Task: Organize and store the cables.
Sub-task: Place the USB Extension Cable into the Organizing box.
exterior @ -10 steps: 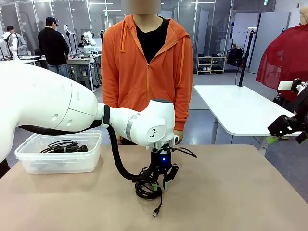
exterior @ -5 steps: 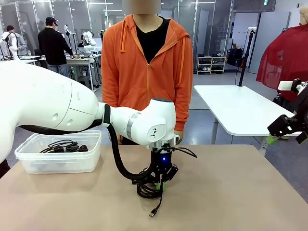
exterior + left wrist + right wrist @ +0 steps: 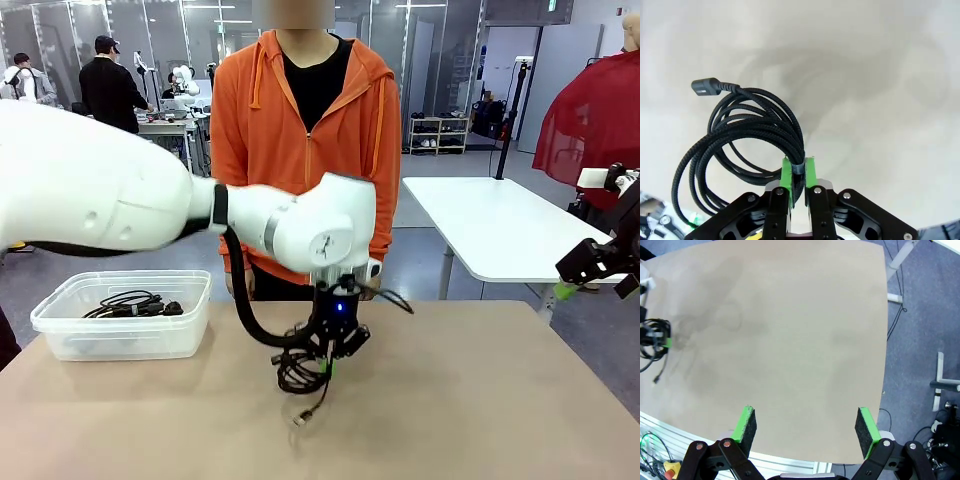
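A coiled black cable (image 3: pixel 298 377) hangs just above the middle of the table, its plug (image 3: pixel 304 414) dangling blurred below. My left gripper (image 3: pixel 331 363) is shut on it, pointing down. In the left wrist view the green pads (image 3: pixel 786 172) pinch the bundle (image 3: pixel 740 132) at one point, and a plug (image 3: pixel 704 86) sticks out at the upper left. More cables (image 3: pixel 132 303) lie in the clear plastic bin (image 3: pixel 60 335) at the table's left. My right gripper (image 3: pixel 805 424) stands open and empty off the table's right edge (image 3: pixel 598 272); its own view shows the held cable (image 3: pixel 652 340) far off.
A person in an orange hoodie (image 3: pixel 305 140) stands at the far side, right behind the left arm. A white table (image 3: pixel 500 225) stands beyond at the right. The tan tabletop (image 3: pixel 790 330) is bare on its right half.
The left arm has risen and lifted the cable bundle off the table. The plug now swings free below. The right gripper has not moved.
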Controlling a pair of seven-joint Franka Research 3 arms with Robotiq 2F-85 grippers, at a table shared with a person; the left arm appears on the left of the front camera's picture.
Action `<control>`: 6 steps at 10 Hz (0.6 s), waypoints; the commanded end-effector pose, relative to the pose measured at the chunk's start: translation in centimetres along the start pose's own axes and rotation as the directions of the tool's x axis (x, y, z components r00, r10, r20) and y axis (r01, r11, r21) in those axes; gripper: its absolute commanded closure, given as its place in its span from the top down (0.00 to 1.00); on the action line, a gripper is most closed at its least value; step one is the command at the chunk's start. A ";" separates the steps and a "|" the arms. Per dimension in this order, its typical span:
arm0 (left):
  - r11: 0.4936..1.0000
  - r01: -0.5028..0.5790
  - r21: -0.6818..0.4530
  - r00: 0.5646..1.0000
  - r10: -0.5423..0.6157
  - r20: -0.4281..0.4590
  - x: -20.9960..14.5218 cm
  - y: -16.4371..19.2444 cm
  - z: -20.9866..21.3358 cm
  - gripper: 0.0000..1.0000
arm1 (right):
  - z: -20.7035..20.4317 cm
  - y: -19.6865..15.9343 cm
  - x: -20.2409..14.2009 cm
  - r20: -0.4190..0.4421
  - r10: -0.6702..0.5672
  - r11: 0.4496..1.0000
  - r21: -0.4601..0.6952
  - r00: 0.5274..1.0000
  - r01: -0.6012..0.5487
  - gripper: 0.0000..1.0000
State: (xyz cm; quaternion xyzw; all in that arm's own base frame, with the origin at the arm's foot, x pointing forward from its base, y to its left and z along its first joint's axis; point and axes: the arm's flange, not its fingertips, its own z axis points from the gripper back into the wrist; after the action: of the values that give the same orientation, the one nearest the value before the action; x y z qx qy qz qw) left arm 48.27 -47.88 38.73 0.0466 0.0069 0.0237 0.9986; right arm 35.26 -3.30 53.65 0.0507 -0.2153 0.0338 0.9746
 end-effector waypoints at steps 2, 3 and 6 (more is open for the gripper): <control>0.981 0.187 0.050 0.981 -0.189 0.050 -3.6 0.6 7.7 0.00 | 0.0 0.2 0.1 -0.008 0.005 1.000 0.001 1.000 -0.005 1.00; 0.979 0.195 0.051 0.978 -0.198 0.065 -4.1 0.6 8.7 0.00 | 0.0 0.2 0.1 -0.008 0.005 1.000 0.001 1.000 -0.005 1.00; 0.985 0.171 0.010 0.979 -0.171 0.115 -4.7 0.7 9.2 0.00 | 0.0 0.2 0.1 -0.008 0.005 1.000 0.001 1.000 -0.005 1.00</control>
State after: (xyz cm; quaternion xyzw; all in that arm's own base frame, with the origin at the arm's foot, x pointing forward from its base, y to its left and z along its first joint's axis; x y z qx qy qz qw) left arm 43.65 -48.82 48.96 0.0528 -0.0303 -0.0698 0.9957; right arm 35.26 -3.30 53.66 0.0507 -0.2154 0.0338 0.9746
